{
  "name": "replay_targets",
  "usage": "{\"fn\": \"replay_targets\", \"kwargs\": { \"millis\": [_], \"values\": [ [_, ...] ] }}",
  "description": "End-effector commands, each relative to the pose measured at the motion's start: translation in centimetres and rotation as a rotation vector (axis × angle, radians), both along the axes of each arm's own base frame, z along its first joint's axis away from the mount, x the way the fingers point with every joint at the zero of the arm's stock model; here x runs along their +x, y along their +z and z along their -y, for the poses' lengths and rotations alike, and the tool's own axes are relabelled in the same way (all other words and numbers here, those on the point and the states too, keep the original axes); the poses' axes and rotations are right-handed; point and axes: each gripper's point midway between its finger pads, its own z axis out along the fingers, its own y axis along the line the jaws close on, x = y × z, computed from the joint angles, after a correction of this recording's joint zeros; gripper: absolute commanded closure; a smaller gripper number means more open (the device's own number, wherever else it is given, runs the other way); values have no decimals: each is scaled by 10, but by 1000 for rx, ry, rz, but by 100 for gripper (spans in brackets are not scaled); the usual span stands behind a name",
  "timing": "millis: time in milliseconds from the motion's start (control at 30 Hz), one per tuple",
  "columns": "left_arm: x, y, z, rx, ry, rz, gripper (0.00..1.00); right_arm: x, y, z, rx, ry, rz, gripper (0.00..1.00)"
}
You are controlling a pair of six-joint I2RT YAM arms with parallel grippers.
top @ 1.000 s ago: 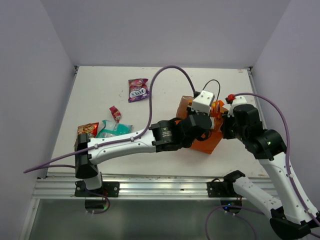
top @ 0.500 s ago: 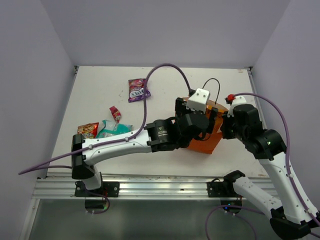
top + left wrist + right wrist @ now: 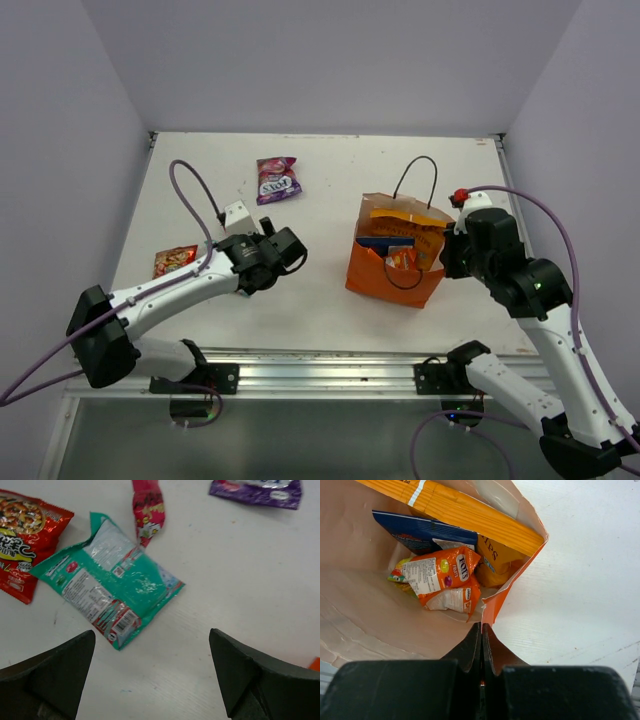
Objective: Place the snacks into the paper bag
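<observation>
Rim of paper bag pinched in right jaws.

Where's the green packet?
In the left wrist view, the green packet lies below the left gripper, between the orange-red packet and the small red packet.

- Robot lab test cell, not a home or a shop.
- Two robot arms, left arm and right arm, bolted to an aluminium rail at the near edge.
- White tabletop boxed in on three sides by plain pale lilac walls.
- Loose purple cables run along the arms.
- Wrist cameras look down past the arms' own fingers.
</observation>
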Motion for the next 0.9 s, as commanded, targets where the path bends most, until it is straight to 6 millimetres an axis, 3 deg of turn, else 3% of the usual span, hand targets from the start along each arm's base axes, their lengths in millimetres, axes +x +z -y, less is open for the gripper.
{"fn": "replay_targets", "kwargs": {
  "millis": [0,233,367,533,667,700,733,767,800,867],
  "values": [
    [4,-32,-17,-60,100,-36,0,0,7,-7,18,45,21,100],
    [37,-57,-29,-37,88,-17,0,-2,8,-7,22,49,22,100],
    [51,-83,-56,25,122,-103,0,-2,8,-8,25,52,22,100],
    [43,-129,-86,35,194,-273,0,-2,10,-5,15,41,26,100],
    [33,-149,-86,19,185,-337,3,-2,8,-3,11,33,23,100],
    [32,-152,-84,13,172,-348,15,-2,7,-3,10,34,22,100],
    [30,-156,-84,11,170,-353,62,-2,7,-3,9,35,22,100],
    [29,-156,-83,6,168,-351,88,-1,7,-3,9,32,19,100],
    [29,-156,-83,4,166,-350,100,-1,7,-3,7,32,20,100],
    [36,-144,-79,-2,147,-323,100,-1,7,-4,8,35,21,100]
  ]
}}
